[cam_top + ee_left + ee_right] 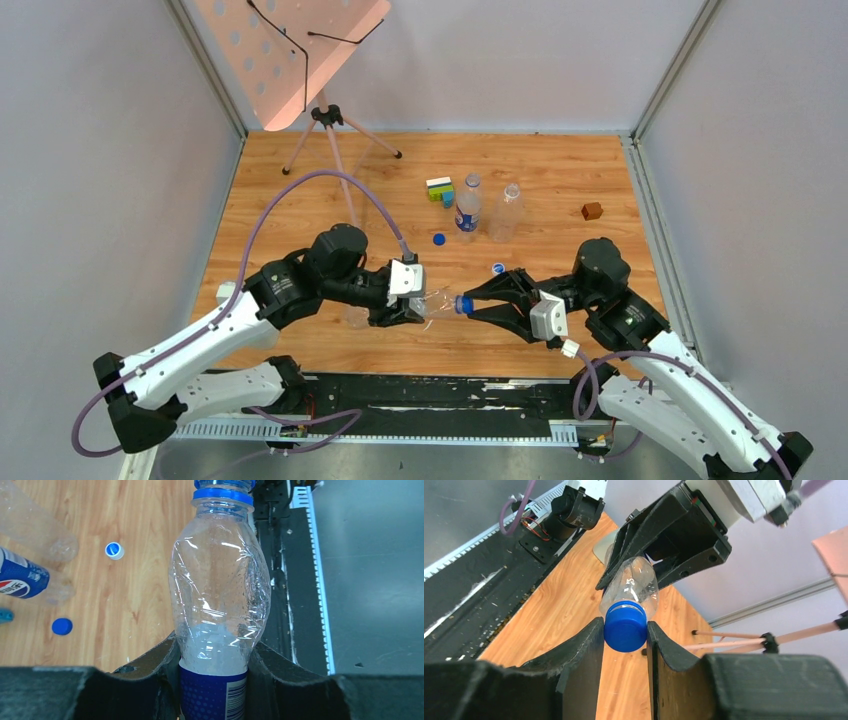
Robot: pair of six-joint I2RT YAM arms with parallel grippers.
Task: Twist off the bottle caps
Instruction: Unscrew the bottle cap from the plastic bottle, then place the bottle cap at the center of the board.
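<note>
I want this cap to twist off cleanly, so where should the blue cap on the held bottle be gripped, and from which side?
Grip the blue cap across its round side wall, coming end-on from the right arm's side. The left gripper holds the bottle roughly level by its labelled body, neck pointing that way. The right gripper is shut on it just so.

The left arm [200, 340] and right arm [690, 365] reached inward from their bases, elbows bent, the 2 wrists level and facing each other. The left gripper [420, 309] was clamped on the body of a bottle [220, 580]. The right gripper [478, 303] pinched its blue cap [625, 628].
</note>
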